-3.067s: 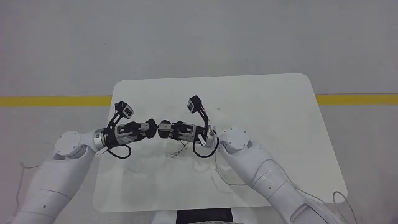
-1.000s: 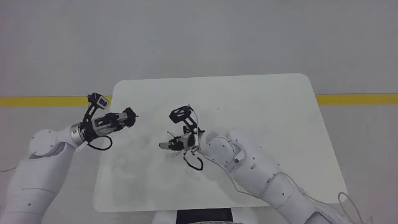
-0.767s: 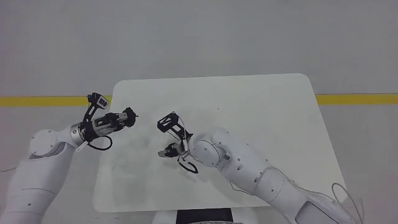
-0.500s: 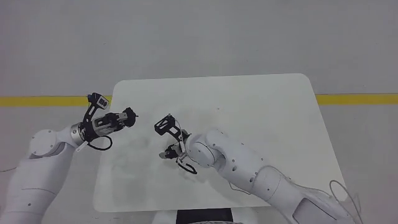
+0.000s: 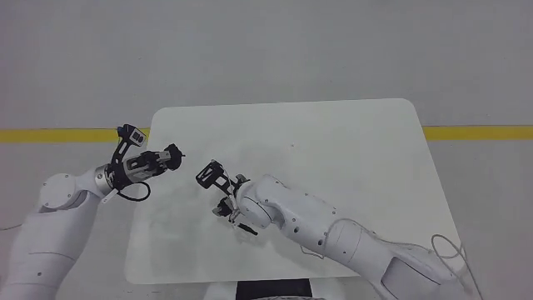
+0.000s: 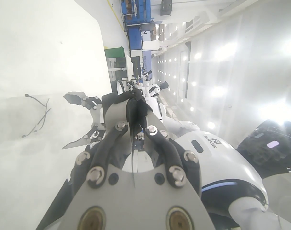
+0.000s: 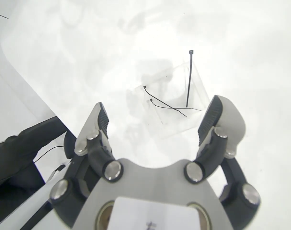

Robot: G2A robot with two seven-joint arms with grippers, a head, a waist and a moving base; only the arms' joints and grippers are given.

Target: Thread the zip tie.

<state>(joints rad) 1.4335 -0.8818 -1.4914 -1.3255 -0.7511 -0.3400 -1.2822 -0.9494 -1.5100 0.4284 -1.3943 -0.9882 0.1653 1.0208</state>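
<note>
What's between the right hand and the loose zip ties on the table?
Nothing. In the right wrist view the open right hand hangs over the zip ties, with clear plastic under them.

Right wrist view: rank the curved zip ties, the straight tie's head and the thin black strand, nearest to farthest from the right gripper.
1. Curved zip ties, in the clear tray between the right gripper's fingers; too close to split.
2. Straight tie's head, at the tray's far side.
3. Thin black strand, far off past the table edge.
</note>
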